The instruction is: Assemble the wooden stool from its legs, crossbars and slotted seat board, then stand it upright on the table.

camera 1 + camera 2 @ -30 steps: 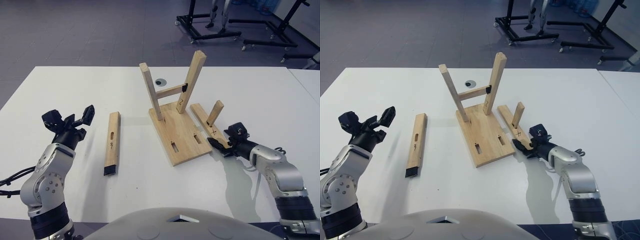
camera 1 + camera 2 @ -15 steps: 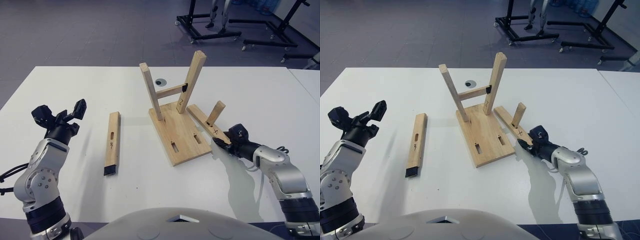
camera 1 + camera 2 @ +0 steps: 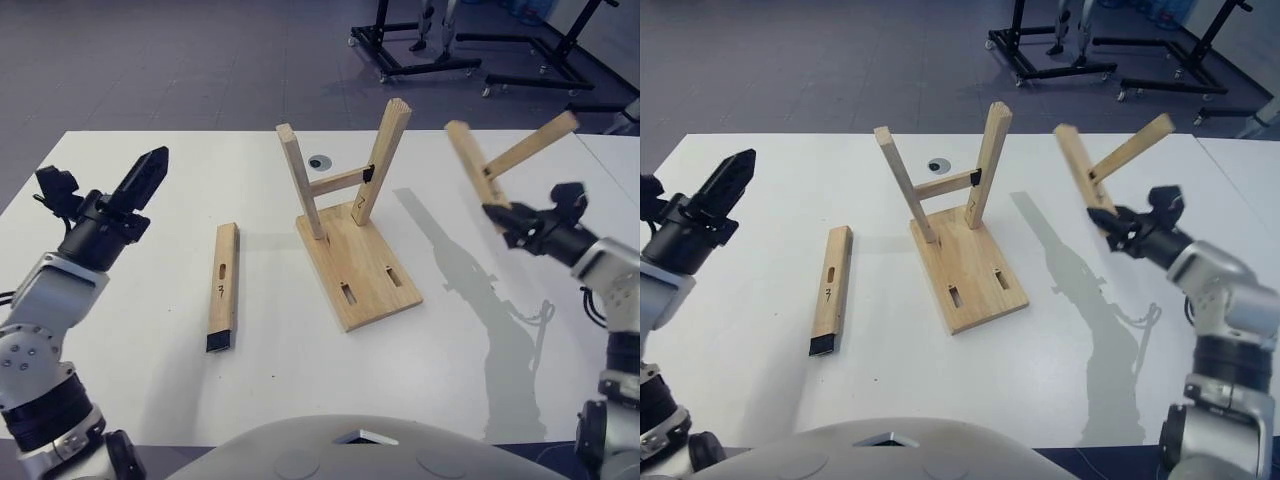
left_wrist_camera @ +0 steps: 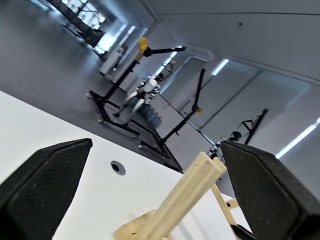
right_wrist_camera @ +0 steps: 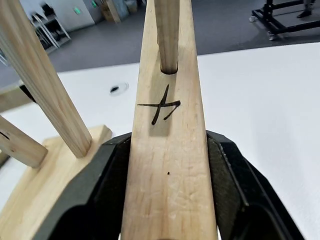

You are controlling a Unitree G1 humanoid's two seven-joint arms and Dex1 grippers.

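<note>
Two pale wooden legs (image 3: 385,160) already stand in the slotted rectangular seat board (image 3: 372,285), tied by a short crossbar (image 3: 340,182), so that half braces itself on the white counter (image 3: 120,350). My right end effector (image 3: 503,216) is clamped on one end of a third marked wooden leg with its own crossbar pegged in (image 3: 468,155). I hold it clear above the counter to the right of the board — I judge so it can be tipped down into an empty slot. My left end effector (image 3: 108,195) hovers spread wide and empty, out beyond the fourth slotted leg lying flat (image 3: 224,285), probably ready to take it or steady the board.
</note>
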